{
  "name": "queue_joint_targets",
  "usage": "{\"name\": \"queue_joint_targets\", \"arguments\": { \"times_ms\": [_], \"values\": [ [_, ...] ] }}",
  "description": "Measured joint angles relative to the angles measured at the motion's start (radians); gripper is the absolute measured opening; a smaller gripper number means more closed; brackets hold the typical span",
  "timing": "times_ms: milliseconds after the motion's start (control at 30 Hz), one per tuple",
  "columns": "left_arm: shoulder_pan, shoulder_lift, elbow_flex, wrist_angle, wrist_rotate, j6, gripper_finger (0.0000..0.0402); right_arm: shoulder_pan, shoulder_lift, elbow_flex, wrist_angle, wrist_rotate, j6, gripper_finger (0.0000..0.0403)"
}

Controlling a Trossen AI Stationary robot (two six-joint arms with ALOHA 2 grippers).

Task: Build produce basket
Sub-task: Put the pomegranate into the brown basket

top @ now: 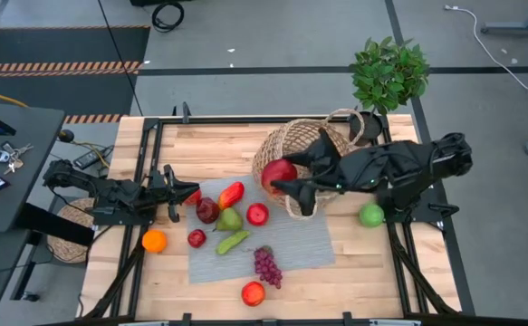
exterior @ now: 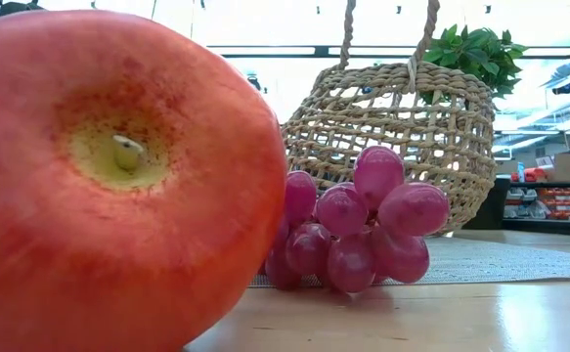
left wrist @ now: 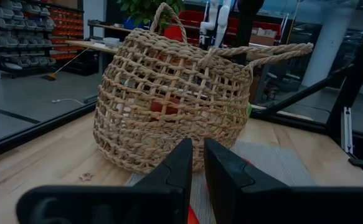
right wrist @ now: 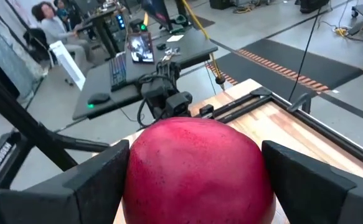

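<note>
The right gripper (top: 286,186) sits at the rim of the basket (top: 291,145), its fingers spread wide around a large red apple (top: 278,172) that fills the space between them; in the right wrist view the apple (right wrist: 197,171) is pressed between both dark fingers (right wrist: 88,180). The basket stands at the far middle of the table (top: 155,281), on the far edge of a grey mat (top: 300,244), with a potted plant (top: 388,74) behind it.

The left gripper (top: 175,195) rests at the mat's left edge with its fingers (left wrist: 178,171) closed together and holding nothing, pointing toward the basket (left wrist: 175,99).

On the mat lie a red pepper (top: 231,194), a dark red fruit (top: 207,210), a green pear (top: 228,219), 2 small red apples (top: 257,214), a green pod (top: 232,241) and purple grapes (top: 267,266). An orange (top: 154,241) lies on the bare wood to the left, a green apple (top: 370,215) to the right, and a red-orange apple (top: 253,293) near the front edge.
</note>
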Motion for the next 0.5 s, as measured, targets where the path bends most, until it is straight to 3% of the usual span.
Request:
{"name": "queue_joint_targets", "arguments": {
  "times_ms": [500],
  "values": [
    [0.000,0.000,0.000,0.000,0.000,0.000,0.0048,0.002,-0.031,0.000,-0.081,0.073,-0.010,0.0356]
  ]
}}
